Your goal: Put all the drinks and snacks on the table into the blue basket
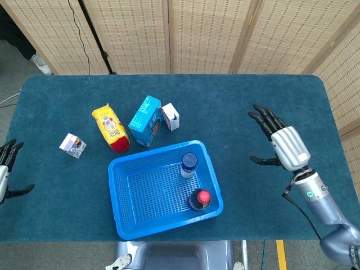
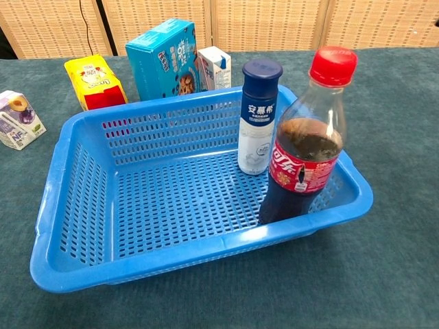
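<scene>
At the far left edge of the head view, the left hand (image 1: pixel 5 169) is hovering over the table's left edge, its fingers spread and holding nothing, though it is partly cut off by the frame so little more can be told. Near it, a small purple-and-white carton (image 1: pixel 72 145) is lying on the teal table (image 1: pixel 236 107), apart from the others. Further right, a yellow snack bag (image 1: pixel 111 127) is lying beside a blue biscuit box (image 1: pixel 145 121), and a small white carton (image 1: pixel 170 116) is sitting just beside the box's right side; all three are resting on the cloth behind the blue basket (image 1: pixel 135 185), outside it. Inside the basket, toward its right end, a white bottle with a dark blue cap (image 2: pixel 258 116) is standing upright, and a cola bottle with a red cap (image 2: pixel 305 140) is leaning at a tilt against the basket's right wall, just beside the white bottle. Well to the right of the basket, the right hand (image 1: pixel 281 143) is hanging above the table with its fingers splayed apart and its palm empty.
</scene>
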`<state>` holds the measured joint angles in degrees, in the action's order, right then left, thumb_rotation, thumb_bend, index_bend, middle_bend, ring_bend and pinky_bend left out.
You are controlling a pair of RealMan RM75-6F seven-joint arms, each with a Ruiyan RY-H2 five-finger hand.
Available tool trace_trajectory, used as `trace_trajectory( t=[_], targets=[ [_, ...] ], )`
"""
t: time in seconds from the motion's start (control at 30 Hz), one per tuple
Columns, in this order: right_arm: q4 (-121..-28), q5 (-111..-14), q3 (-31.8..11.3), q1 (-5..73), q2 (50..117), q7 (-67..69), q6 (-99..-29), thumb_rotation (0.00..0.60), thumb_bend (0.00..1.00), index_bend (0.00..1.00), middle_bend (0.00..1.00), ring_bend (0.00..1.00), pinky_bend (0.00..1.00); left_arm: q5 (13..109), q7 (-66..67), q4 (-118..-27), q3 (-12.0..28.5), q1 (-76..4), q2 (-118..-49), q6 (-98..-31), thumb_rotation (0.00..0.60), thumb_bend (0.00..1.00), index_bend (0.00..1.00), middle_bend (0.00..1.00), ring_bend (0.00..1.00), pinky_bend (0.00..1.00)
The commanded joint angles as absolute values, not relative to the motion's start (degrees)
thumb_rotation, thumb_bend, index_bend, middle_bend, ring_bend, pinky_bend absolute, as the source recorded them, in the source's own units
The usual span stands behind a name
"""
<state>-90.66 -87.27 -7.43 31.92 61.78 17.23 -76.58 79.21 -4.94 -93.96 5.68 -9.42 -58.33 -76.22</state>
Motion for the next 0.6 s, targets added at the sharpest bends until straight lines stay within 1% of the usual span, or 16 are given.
trace_trajectory(
  t=[0.03, 0.07, 0.2, 0.3, 0.47, 0.6],
  targets=[
    [-88.7, -86.06, -5.21, 27.93, 61.34, 17.16, -77.76, 0.6, 0.0, 0.02, 0.0, 0.0, 0.15, 77.54, -6.07, -94.42, 6.68, -12.09, -56.89, -71.76, 0.6, 0.1, 0.0, 0.0, 0.0, 0.0],
    [-88.47, -86.09, -4.3, 26.14, 61.52, 17.2, -79.09, 0.6, 0.0, 0.02, 0.0, 0.0, 0.15, 76.82, -6.51, -94.38, 6.89, -13.18, -56.46, -69.57, 0.6, 0.1, 0.0, 0.0, 0.0, 0.0],
    [-87.82, -86.96, -2.46, 22.04, 62.29, 16.38, -82.78, 0.6, 0.0, 0.02, 0.0, 0.0, 0.15, 74.19, -6.76, -93.9, 7.72, -16.0, -56.07, -64.4, 0.6, 0.1, 0.0, 0.0, 0.0, 0.0],
    [-87.07, -87.83, -0.77, 18.55, 63.51, 15.76, -85.65, 0.6, 0.0, 0.02, 0.0, 0.0, 0.15, 72.49, -7.56, -92.56, 8.65, -19.48, -56.43, -58.84, 0.6, 0.1, 0.0, 0.0, 0.0, 0.0],
    [-86.15, -88.64, -0.44, 15.66, 65.31, 16.74, -88.56, 0.6, 0.0, 0.02, 0.0, 0.0, 0.15, 71.82, -8.16, -87.36, 9.76, -23.16, -59.27, -55.16, 0.6, 0.1, 0.0, 0.0, 0.0, 0.0],
    [-85.06, -89.15, -0.91, 14.5, 66.29, 16.68, -89.75, 0.6, 0.0, 0.02, 0.0, 0.0, 0.15, 71.07, -9.03, -83.45, 9.71, -26.8, -61.07, -49.14, 0.6, 0.1, 0.0, 0.0, 0.0, 0.0]
  ],
)
